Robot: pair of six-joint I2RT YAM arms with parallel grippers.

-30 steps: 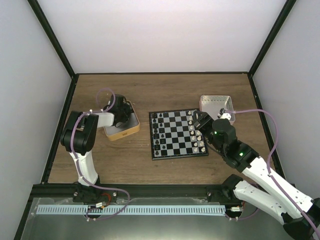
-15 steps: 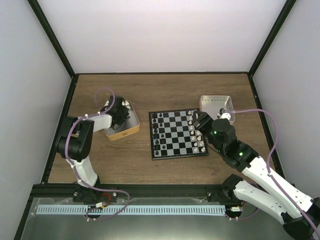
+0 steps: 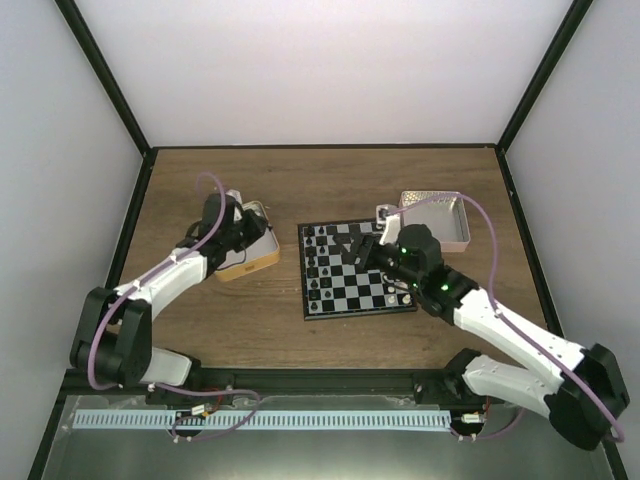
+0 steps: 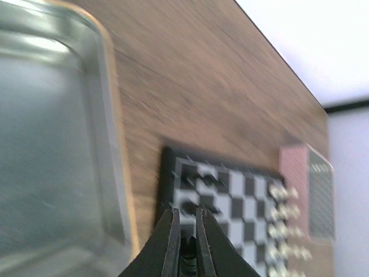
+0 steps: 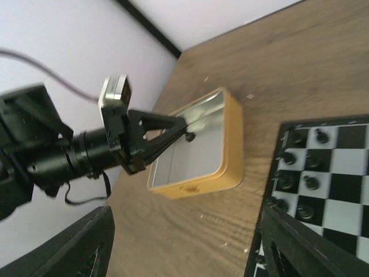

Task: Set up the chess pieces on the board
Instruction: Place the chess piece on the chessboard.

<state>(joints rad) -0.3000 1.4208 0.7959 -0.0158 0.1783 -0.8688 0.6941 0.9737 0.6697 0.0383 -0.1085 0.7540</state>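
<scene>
The left gripper [image 5: 185, 134] pinched what looked like a black pawn [image 5: 189, 137] above the gold tin [image 5: 230, 151], apart from the board [image 3: 350, 288]. So slight a hold could let it slip; the right gripper [image 3: 362, 246], spread open, might topple set pieces [image 3: 316, 264].

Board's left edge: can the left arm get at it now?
Probably yes. The left claw, holding a piece, hangs over the gold tin beside the board; the right claw is over its middle, not that edge.
</scene>
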